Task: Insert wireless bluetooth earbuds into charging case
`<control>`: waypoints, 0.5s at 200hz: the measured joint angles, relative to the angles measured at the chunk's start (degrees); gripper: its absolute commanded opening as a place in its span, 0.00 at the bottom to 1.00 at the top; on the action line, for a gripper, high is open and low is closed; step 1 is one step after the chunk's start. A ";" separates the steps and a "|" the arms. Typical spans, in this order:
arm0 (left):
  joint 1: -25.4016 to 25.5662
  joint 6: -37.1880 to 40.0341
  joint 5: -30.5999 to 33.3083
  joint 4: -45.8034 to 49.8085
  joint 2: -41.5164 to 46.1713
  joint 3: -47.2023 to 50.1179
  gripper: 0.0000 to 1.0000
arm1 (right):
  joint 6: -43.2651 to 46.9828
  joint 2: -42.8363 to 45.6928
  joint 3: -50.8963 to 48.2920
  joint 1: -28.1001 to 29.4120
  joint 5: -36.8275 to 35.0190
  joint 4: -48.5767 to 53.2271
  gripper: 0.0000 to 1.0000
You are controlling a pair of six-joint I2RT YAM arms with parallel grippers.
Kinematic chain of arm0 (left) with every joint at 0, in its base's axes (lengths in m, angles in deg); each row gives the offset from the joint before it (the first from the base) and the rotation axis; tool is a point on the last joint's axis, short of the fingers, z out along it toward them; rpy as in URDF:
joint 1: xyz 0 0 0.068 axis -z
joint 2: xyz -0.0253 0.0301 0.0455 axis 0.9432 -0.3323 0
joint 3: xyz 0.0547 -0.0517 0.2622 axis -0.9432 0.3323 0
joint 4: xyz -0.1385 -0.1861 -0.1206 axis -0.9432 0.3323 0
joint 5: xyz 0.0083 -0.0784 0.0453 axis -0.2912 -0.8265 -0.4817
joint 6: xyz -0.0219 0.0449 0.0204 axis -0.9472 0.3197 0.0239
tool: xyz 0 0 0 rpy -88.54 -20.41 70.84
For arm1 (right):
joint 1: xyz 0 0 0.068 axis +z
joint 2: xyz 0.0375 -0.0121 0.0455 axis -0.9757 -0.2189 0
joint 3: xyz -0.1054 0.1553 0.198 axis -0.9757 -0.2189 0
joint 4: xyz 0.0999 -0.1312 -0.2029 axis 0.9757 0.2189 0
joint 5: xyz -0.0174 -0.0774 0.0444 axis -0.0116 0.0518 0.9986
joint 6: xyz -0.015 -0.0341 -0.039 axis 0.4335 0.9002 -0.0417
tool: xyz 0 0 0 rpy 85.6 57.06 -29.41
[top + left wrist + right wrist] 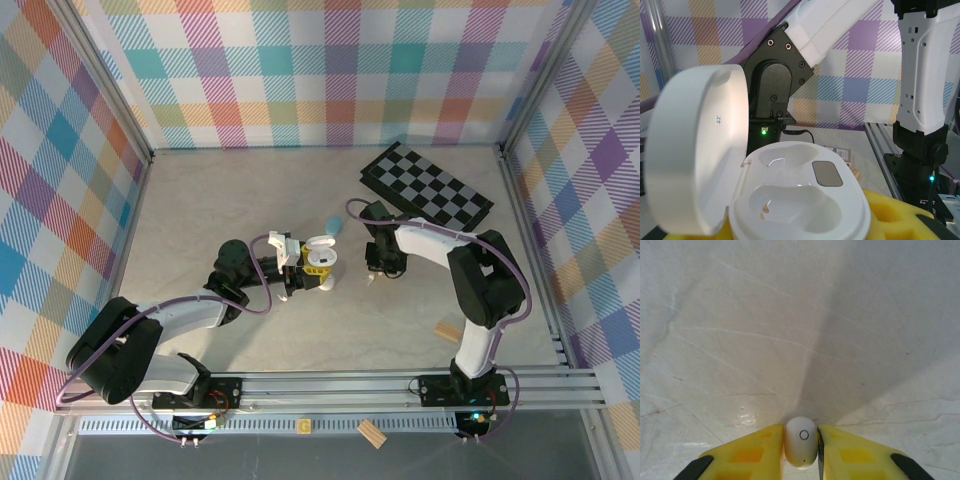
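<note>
Case point(790, 197): lid up, wells bare — left pincer point(312, 268) clamps it upright to receive buds.
Bud point(801, 442): white, between right pincer's part-open fingers near counter point(790, 315) — ready to be gripped.

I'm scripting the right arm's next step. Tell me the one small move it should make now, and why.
Probably close the right gripper's jaws on the white earbud between them close to the table. The charging case sits lid-open with both wells empty in the left gripper, so the bud needs gripping before travelling there.
</note>
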 measured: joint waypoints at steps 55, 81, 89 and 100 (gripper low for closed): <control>0.00 0.04 0.00 0.26 0.00 0.00 0.26 | 0.02 -0.17 0.13 0.00 0.39 -0.13 0.28; -0.02 0.04 0.00 0.50 0.00 -0.02 0.26 | 0.02 -0.22 0.37 0.00 0.37 -0.20 0.28; 0.00 0.04 0.00 0.52 0.00 -0.02 0.26 | 0.02 -0.33 0.52 0.00 0.37 -0.20 0.28; 0.00 0.04 0.00 0.57 0.00 -0.02 0.26 | 0.04 -0.61 0.74 0.00 0.37 -0.20 0.27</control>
